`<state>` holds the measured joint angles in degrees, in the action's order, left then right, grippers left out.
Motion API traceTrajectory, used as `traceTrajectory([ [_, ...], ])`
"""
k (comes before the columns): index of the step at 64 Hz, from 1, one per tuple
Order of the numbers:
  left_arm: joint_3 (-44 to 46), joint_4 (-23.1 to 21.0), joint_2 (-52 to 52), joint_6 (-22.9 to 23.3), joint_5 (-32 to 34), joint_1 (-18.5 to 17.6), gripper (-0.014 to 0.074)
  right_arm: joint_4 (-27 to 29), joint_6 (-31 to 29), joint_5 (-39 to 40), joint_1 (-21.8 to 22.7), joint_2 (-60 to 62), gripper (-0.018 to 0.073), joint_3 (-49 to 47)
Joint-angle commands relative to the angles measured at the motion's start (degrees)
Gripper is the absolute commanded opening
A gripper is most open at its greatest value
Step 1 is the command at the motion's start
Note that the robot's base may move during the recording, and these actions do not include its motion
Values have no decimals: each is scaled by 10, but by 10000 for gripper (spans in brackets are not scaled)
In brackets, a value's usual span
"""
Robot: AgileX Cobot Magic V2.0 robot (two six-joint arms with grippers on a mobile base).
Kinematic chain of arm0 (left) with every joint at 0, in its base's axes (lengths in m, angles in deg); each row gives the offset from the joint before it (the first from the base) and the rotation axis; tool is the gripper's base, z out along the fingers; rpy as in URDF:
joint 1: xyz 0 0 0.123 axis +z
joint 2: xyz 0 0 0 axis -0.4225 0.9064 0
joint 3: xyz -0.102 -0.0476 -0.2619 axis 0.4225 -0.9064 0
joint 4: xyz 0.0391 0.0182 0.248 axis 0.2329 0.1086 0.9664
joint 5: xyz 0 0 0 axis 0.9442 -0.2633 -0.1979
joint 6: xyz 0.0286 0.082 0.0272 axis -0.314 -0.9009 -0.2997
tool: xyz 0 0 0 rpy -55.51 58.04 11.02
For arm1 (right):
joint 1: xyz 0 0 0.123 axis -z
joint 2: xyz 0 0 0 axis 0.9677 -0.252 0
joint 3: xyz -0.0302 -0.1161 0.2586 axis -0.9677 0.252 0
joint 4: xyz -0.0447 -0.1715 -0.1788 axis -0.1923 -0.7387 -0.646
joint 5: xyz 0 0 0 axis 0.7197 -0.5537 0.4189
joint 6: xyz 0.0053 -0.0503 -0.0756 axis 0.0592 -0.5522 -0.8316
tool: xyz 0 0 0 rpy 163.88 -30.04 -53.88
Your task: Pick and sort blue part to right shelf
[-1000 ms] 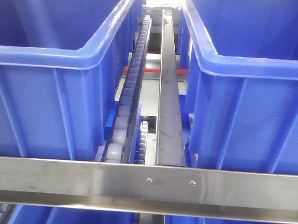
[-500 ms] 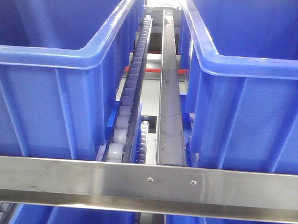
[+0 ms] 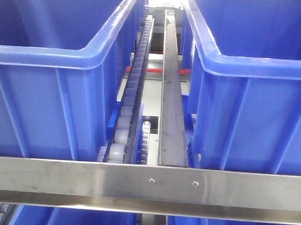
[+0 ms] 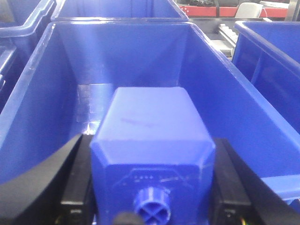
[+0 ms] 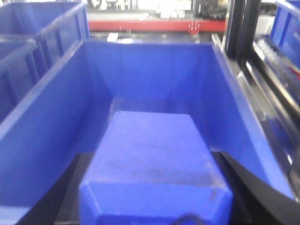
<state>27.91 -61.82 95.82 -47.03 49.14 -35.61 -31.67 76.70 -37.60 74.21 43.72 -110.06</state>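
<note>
Left gripper clamped on a blue block, black fingers pressed flat against both of its sides. Block held over the open mouth of a blue bin, a round ribbed knob showing low on its near face. More bins to the left, behind, and to the right of that one.

Right gripper likewise closed around a second blue block, black fingers showing at either flank. This block hanging above another blue bin, with a dark upright post and grey roller tracks just beside the bin's right wall. View slightly blurred.

From the front camera, neither arm visible. Only the shelf: a brushed steel crossbar running straight across the lower part, two small screws near its middle. Behind it, two big blue bins, one left and one right, side by side but apart. Between them, a grey roller track and a flat steel rail stretching away toward the back. Further blue bin rims below the crossbar.
</note>
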Motion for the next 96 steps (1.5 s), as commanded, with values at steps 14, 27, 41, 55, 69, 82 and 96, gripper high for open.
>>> traceTrajectory([
  [14, 86, -5, 84, -72, 66, -2, 353, -4, -39, 53, 1, -106, 432, -50],
  [27, 140, -40, 191, -72, 67, -2, 353, -4, -39, 76, 1, -238, 432, -111],
  [41, 181, -43, 295, -72, 75, -2, 353, -4, -39, 115, -2, -386, 432, -194],
  [55, 207, -43, 377, -72, 101, -2, 353, -4, -39, 145, -31, -512, 432, -255],
  [69, 224, -43, 432, -72, 102, -2, 353, -4, -38, 160, -31, -566, 432, -261],
  [82, 224, -43, 447, -72, 102, -2, 354, -4, -38, 163, -31, -569, 432, -261],
  [96, 224, -42, 448, -72, 102, -2, 479, 20, -37, 140, -31, -569, 497, -261],
])
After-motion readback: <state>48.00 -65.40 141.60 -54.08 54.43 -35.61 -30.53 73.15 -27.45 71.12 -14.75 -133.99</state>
